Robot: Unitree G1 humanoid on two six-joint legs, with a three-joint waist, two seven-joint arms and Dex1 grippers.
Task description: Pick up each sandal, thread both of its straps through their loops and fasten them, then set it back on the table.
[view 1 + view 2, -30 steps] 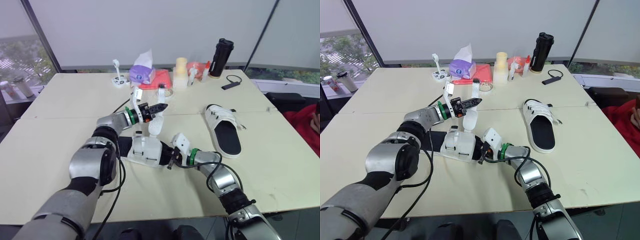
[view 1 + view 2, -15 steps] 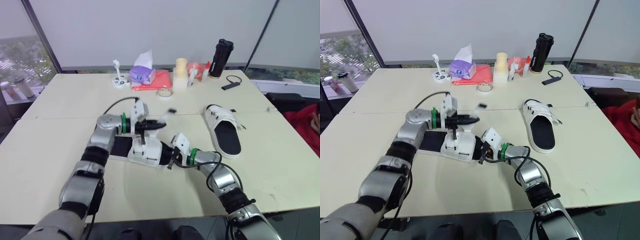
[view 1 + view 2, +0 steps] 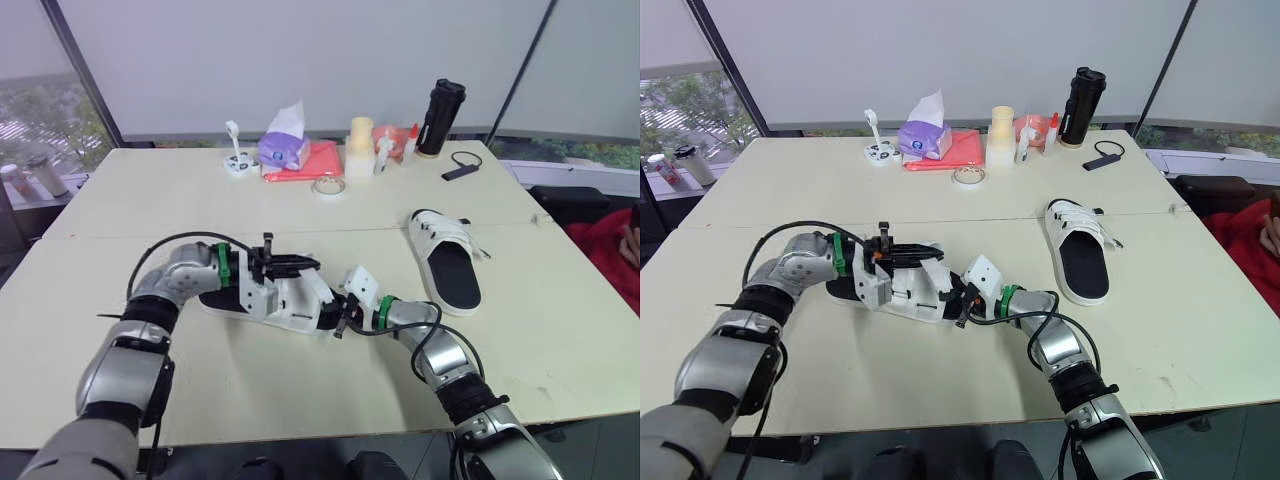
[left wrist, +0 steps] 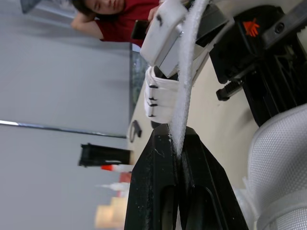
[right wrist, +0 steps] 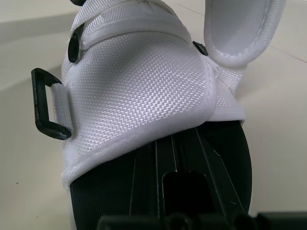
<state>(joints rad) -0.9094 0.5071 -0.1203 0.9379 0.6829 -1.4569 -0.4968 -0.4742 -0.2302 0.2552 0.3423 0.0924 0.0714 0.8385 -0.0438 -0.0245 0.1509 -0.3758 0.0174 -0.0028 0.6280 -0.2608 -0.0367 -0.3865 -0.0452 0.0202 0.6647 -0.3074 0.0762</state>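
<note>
A white sandal with a black sole [image 3: 290,300] lies near the table's front, in front of me. My left gripper [image 3: 300,264] hovers just above its upper and is shut on one white strap [image 4: 189,62], which runs out from between the black fingers [image 4: 158,158]. My right gripper [image 3: 343,318] is at the sandal's right end, shut on the sole. The right wrist view has the white mesh upper [image 5: 144,86], a black loop [image 5: 45,103] at its side, and a loose strap curling above. The second sandal [image 3: 445,255] lies to the right, its straps across the upper.
Along the far edge stand a purple tissue pack [image 3: 285,148], a red cloth [image 3: 318,160], a tape roll [image 3: 327,186], a pale cup [image 3: 361,135], small bottles, a black flask [image 3: 441,117] and a small black device with a looped cord. A person in red [image 3: 610,240] sits at the right.
My left gripper has come down and back toward me with the strap, from above the table's middle to just over the sandal. The right gripper has kept still on the sole.
</note>
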